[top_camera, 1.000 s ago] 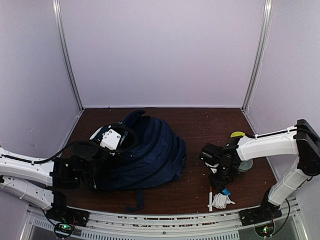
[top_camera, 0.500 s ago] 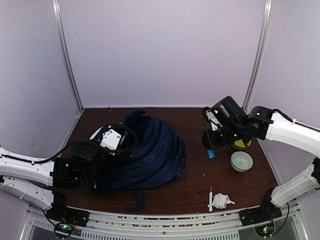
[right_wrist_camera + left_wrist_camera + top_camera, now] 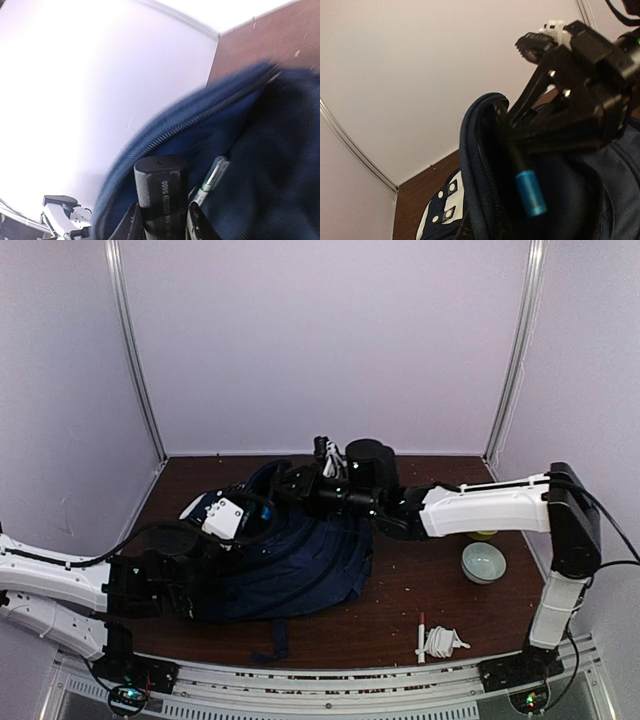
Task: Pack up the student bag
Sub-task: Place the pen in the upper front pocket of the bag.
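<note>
- Right claw (image 3: 292, 485), seen from above, reaches across the bench (image 3: 410, 590) to the open mouth of the student bag (image 3: 300, 560). The left claw (image 3: 192, 552) is closed against the bag's left side; whether it pinches fabric is unclear.
- Left wrist view: the right claw (image 3: 516, 136) clamps a black marker (image 3: 524, 175), blue cap pointing down into the bag (image 3: 470, 150).
- Right wrist view: the marker (image 3: 160, 192) stands inside the zipper rim, with the bag's (image 3: 260, 150) interior directly ahead.
</note>
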`<control>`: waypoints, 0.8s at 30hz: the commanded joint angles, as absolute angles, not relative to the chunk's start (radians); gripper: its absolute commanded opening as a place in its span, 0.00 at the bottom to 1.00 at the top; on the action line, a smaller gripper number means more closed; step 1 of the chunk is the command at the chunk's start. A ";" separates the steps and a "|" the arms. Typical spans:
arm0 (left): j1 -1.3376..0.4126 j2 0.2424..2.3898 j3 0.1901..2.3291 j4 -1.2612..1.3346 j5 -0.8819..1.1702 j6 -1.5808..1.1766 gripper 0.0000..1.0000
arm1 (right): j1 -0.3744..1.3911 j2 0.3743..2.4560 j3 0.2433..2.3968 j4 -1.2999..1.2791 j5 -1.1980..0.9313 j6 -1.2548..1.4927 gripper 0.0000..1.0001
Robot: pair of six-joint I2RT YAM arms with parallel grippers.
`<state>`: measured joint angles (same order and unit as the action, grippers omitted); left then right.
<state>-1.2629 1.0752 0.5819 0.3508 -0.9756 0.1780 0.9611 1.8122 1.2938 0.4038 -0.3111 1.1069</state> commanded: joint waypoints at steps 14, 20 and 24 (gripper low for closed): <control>-1.237 1.052 0.631 0.436 -1.025 0.186 0.00 | 1.004 1.859 1.408 0.147 -0.353 1.045 0.53; -1.237 1.033 0.626 0.416 -1.028 0.171 0.00 | 1.007 1.701 1.499 -0.218 -0.178 0.663 0.55; -1.236 1.032 0.625 0.410 -1.032 0.170 0.00 | 1.015 1.567 1.468 -0.516 -0.004 0.482 0.55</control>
